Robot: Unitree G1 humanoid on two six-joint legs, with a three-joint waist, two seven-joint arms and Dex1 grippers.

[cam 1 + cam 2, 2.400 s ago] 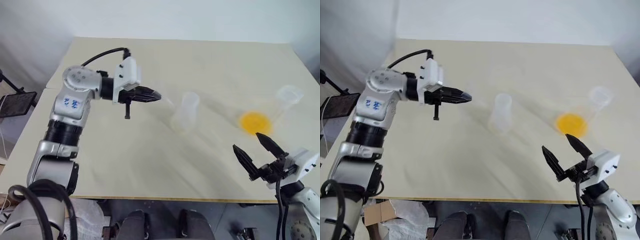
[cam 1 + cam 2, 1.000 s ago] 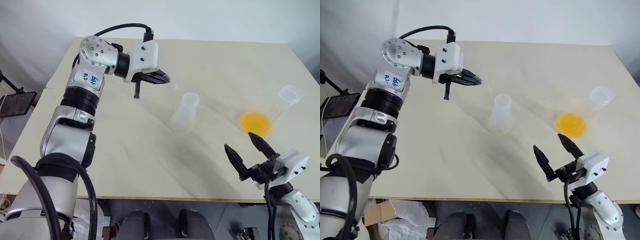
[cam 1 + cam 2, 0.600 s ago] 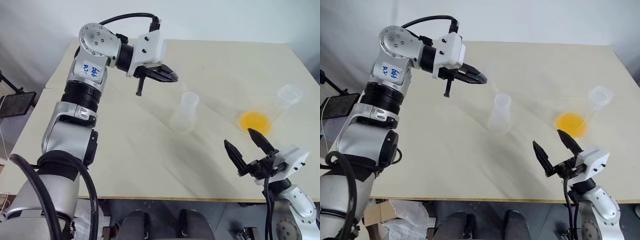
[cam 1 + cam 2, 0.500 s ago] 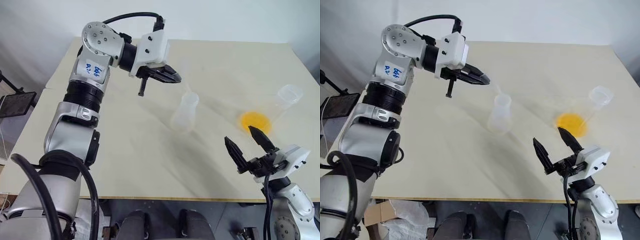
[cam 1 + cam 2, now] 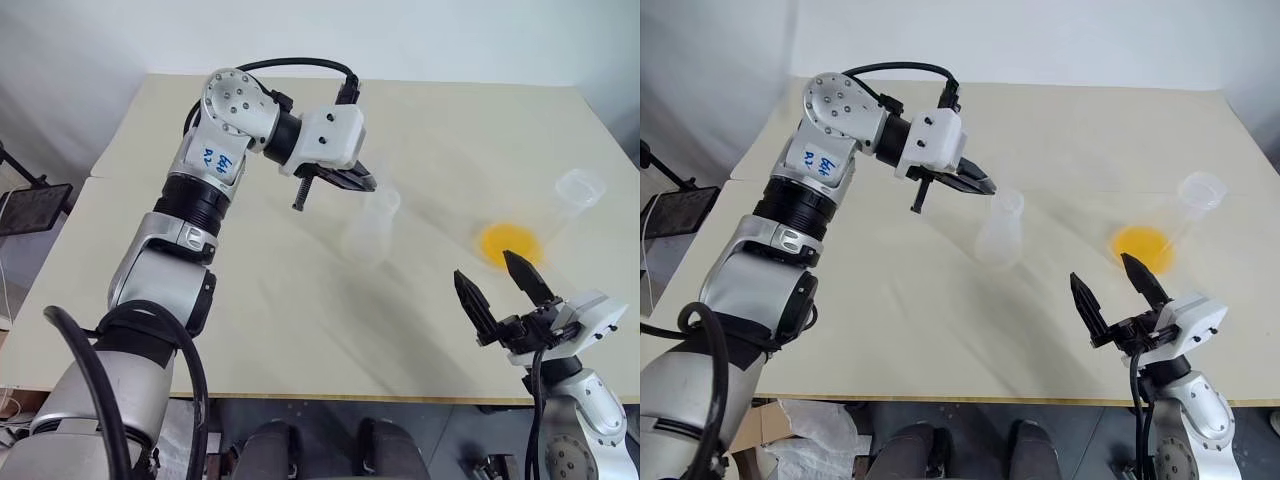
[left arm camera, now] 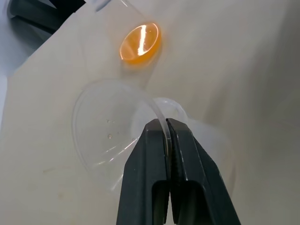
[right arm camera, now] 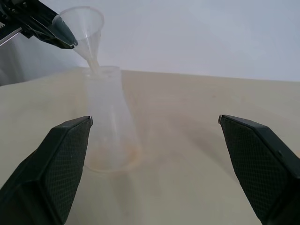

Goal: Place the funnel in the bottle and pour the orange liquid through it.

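Note:
The bottle (image 5: 370,230) stands upright mid-table, clear and slim. My left gripper (image 5: 365,182) is shut on the rim of the clear funnel (image 7: 82,26), which is held tilted just above the bottle (image 7: 110,122). The funnel's spout tip sits at the rim of the bottle's mouth. The orange liquid (image 5: 510,243) pools in the base of a clear conical flask (image 5: 578,188) at the right. My right gripper (image 5: 483,264) hovers open near the table's front right, just in front of that flask and holding nothing. The left wrist view looks down on the funnel (image 6: 108,126) and the orange liquid (image 6: 139,43).
The beige table (image 5: 300,330) is bare around the two vessels. Its front edge runs just below my right gripper. A dark flat device (image 5: 35,205) sits off the table's left side.
My left arm has carried the funnel to the right, from left of the bottle to its mouth. The right gripper has stayed open in place.

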